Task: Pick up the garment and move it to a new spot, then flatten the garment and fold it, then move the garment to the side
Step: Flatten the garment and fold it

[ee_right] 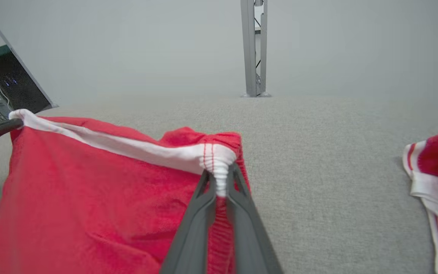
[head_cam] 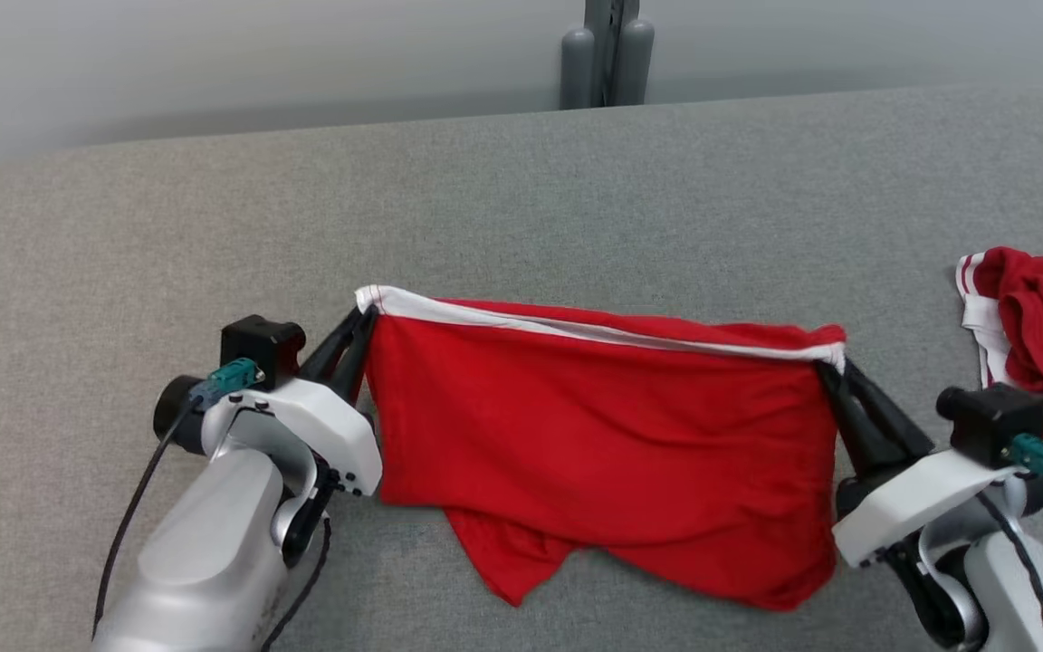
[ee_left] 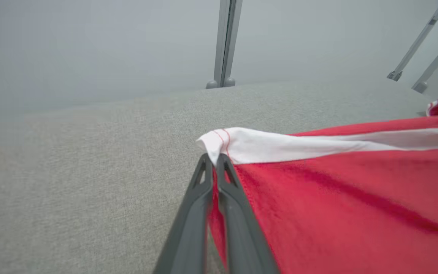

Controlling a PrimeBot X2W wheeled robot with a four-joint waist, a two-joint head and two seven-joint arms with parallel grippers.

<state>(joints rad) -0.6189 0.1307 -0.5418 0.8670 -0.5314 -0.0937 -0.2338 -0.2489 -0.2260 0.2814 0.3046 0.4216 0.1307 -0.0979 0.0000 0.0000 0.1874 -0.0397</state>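
Head view: takes in a grey fabric-covered desk point(head_cam: 521, 181) from side to side. Near its front edge, mid-width, finds the red garment point(head_cam: 603, 444) hanging from its white waistband point(head_cam: 576, 326), pulled taut, lower hem resting on the desk. At the right edge, shows a second red-and-white garment point(head_cam: 1042, 335), crumpled. Has the left gripper point(head_cam: 360, 319) pinched tight on the waistband's left corner and the right gripper point(head_cam: 834, 367) on its right corner. Looks like the pick-up-and-move step. Next calls for raising both ends together with even tension.
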